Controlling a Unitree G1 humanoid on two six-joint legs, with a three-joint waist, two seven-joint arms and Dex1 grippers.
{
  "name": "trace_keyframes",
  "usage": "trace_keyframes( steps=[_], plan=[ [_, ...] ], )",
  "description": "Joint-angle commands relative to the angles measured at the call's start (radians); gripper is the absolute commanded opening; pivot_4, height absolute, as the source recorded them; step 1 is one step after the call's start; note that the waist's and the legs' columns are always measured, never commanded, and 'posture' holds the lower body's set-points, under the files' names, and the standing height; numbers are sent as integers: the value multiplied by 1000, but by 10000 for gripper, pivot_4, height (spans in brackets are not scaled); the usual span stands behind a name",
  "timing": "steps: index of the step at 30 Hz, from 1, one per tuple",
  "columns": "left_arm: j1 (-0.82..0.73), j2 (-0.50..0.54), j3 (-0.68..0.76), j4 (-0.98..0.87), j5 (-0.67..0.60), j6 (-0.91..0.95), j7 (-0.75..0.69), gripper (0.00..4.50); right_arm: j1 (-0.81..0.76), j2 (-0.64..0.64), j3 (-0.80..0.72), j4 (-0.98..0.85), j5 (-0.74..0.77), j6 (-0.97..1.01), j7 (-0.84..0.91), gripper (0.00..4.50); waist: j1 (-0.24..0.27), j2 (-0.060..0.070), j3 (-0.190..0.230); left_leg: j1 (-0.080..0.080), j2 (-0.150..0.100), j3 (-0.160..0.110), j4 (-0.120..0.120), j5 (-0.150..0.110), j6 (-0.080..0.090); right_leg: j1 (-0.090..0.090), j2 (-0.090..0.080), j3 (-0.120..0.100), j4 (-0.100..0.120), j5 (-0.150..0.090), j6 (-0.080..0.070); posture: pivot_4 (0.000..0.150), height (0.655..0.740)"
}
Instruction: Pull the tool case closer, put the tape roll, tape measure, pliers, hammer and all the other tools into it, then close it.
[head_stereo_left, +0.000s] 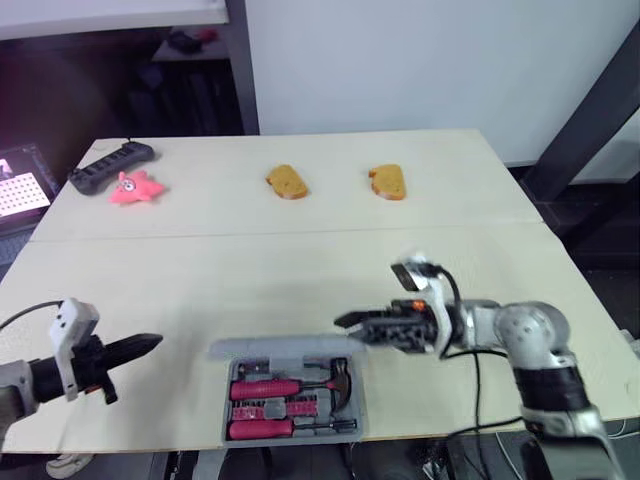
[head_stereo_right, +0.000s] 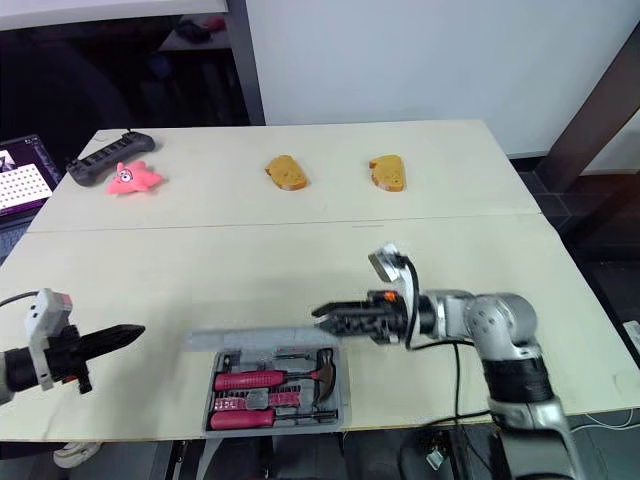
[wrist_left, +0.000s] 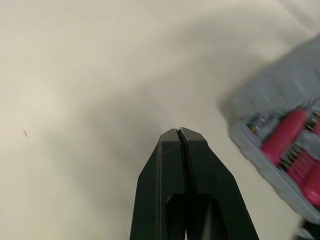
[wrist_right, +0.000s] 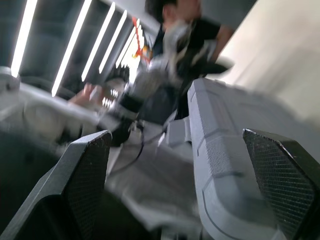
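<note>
Right at the near edge of the surface you've got the tool case, lying open w/ the tray facing up. Inside are a hammer at the R end and red-handled tools in rows. Which one is the pliers, can't tell, too small. Any marking on the case is too small to read as well.

The lid shows as a narrow grey strip along the tray's far side; its angle is hard to judge from the head views.

Your L claw has its fingers pressed together, holding nothing, over bare surface to the L of the case. In the L wrist view the case is blurred and cut off at the frame edge.

Your R claw has its fingers spread, w/ the lid's R end btw them in the R wrist view. Whether a pad touches the lid, can't tell. A blurred person shows behind it there.

Farther out:
- two bread pieces
- a pink toy
- a black device just beside the toy
- a screen at the far L, cut off, its dot grid unreadable
</note>
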Motion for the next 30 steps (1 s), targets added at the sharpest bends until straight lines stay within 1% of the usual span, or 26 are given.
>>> trace_keyframes(
  steps=[1,3,4,5,7,8,10,11,15,17,20,25,28,30],
  plan=[
    [-43,-7,-28,12,45,-40,30,0,67,-59,-6,-142,-2,-96,15,44142,6,-1,1,0,0,0,0,0,0,0,0,0,0,0,-1,1500,7080],
    [-60,-8,-56,11,70,-54,36,0,112,-106,-37,-172,3,-130,18,44142,8,-3,1,0,0,0,1,0,0,0,0,0,0,-1,-3,1500,7080],
    [-69,-19,-59,10,68,-71,33,0,133,-123,-69,-176,7,-156,19,44142,9,-4,2,0,0,0,1,0,0,0,0,1,-1,-1,-3,1500,7080],
    [-75,-17,-71,18,87,-96,29,0,155,-128,-126,-179,-6,-204,-12,44142,10,-6,3,0,0,1,1,0,0,0,0,1,-1,0,-3,1500,7080],
    [-81,-19,-90,21,117,-125,34,0,189,-153,-187,-178,-40,-281,-36,44142,16,-8,4,0,0,1,2,0,0,1,0,1,-1,0,-3,1500,7080],
    [-82,-18,-104,23,134,-141,34,0,210,-182,-184,-184,-103,-343,-44,44142,17,-8,4,0,0,1,2,0,0,1,0,1,-1,0,-3,1500,7080],
    [-72,-5,-140,24,169,-179,9,0,231,-228,-147,-169,-279,-503,-98,44142,17,-9,4,0,0,1,1,0,0,1,0,1,-1,0,-3,1500,7080],
    [-70,-3,-150,22,179,-188,5,0,237,-240,-138,-160,-329,-563,-109,44142,17,-9,4,0,0,1,1,0,0,1,0,1,-2,0,-3,1500,7080],
    [-114,-20,-173,16,188,-193,31,0,255,-230,-181,-109,-418,-745,-141,44142,17,-9,4,0,0,1,1,0,0,0,0,1,-2,0,-2,1500,7080],
    [-135,-16,-182,48,207,-222,31,0,316,-242,-213,-81,-484,-866,-135,44142,21,-9,4,0,0,1,1,0,0,1,0,1,-2,1,-1,1500,7080],
    [-146,-34,-187,80,223,-259,51,0,382,-247,-259,-51,-517,-961,-136,44142,37,-10,4,0,0,1,1,0,0,2,0,1,-2,1,0,1500,7080],
    [-137,-64,-176,116,254,-335,98,0,458,-250,-298,4,-581,-1118,-129,44142,43,-9,4,1,0,2,1,0,0,2,0,2,-2,1,0,1500,7080],
    [-131,-60,-153,124,254,-364,114,0,464,-263,-301,59,-604,-1177,-115,44142,43,-9,4,1,0,2,2,0,0,2,0,2,-2,1,-1,1500,7080],
    [-114,-45,-137,109,240,-360,108,0,438,-269,-293,111,-613,-1207,-106,44142,43,-9,4,2,0,2,3,0,0,3,0,2,-2,1,-3,1500,7080]
  ],
)
